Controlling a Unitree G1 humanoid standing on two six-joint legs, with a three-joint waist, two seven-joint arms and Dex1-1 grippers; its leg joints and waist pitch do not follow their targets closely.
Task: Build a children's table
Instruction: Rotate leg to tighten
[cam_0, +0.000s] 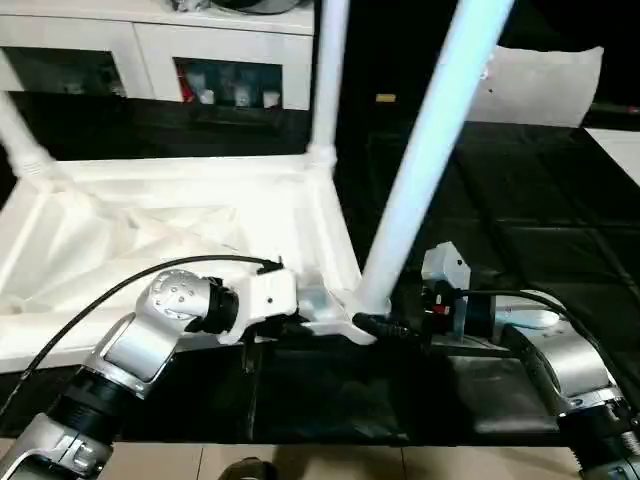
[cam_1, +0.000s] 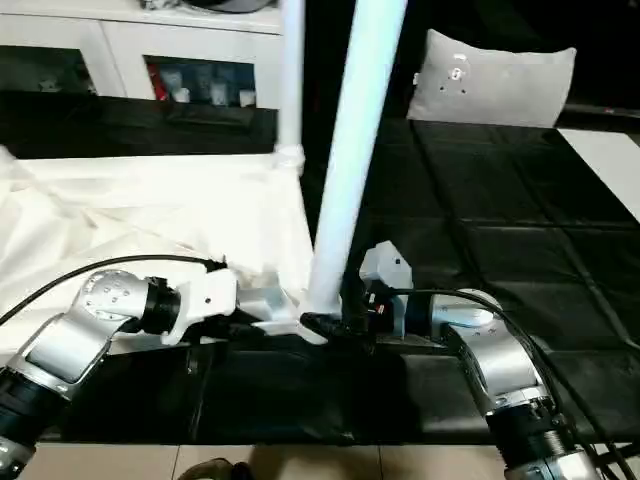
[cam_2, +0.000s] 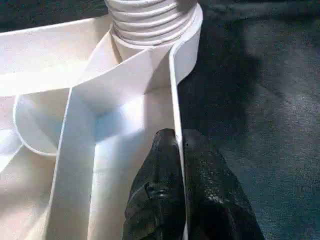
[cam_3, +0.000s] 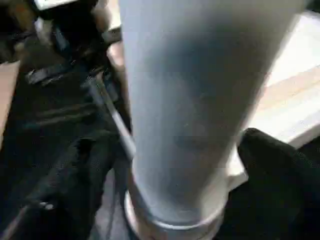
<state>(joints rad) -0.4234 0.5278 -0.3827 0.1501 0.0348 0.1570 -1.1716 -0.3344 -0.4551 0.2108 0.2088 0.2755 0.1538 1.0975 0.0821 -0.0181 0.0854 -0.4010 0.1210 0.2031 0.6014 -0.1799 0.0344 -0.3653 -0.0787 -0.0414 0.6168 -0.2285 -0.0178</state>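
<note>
Black mat (cam_0: 520, 230) bears upturned children's table (cam_0: 150, 240), left tool (cam_2: 178, 150) pinching its rim.

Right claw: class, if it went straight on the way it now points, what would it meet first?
The right claw stands open, its black fingers on either side of the near table leg. Going straight on, it would most likely meet that leg just above its corner socket, though depth is hard to judge.

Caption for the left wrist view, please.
Left end effector pinching the rim wall of the upturned table top just below a screwed-in leg.
</note>
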